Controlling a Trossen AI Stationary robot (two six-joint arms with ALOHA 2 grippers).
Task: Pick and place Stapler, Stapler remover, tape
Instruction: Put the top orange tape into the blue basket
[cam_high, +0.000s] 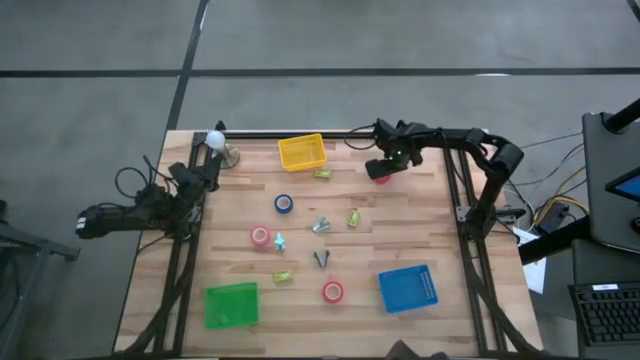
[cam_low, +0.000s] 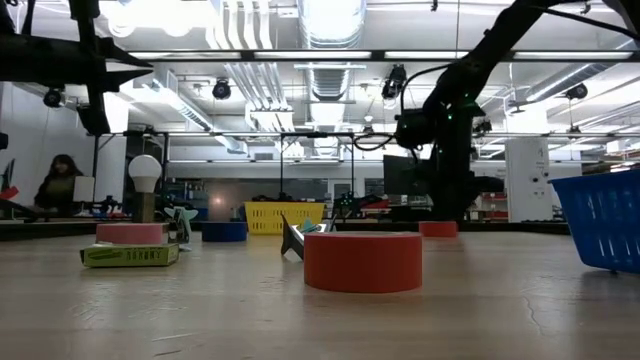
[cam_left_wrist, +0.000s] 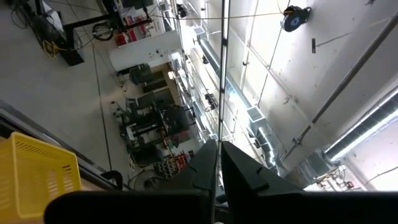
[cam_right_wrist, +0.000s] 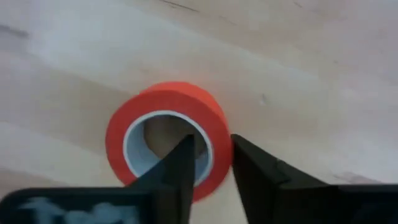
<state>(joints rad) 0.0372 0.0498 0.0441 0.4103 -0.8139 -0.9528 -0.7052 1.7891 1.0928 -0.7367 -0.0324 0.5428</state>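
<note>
A red tape roll lies flat on the wooden table near its far right corner, with my right gripper closing on it from above. In the high view the gripper hides most of that roll. Three more tape rolls lie flat on the table: blue, pink and red. Small green staplers and dark stapler removers lie around the middle. My left gripper is shut at the table's left edge, tipped upward, holding nothing. My right gripper has one finger inside the roll's pale centre hole and the other outside. The roll's wall is between them. The fingers point down from above. The roll lies flat on the table.
A yellow basket stands at the far edge, a green bin at the near left and a blue basket at the near right. A light bulb on a stand is at the far left corner.
</note>
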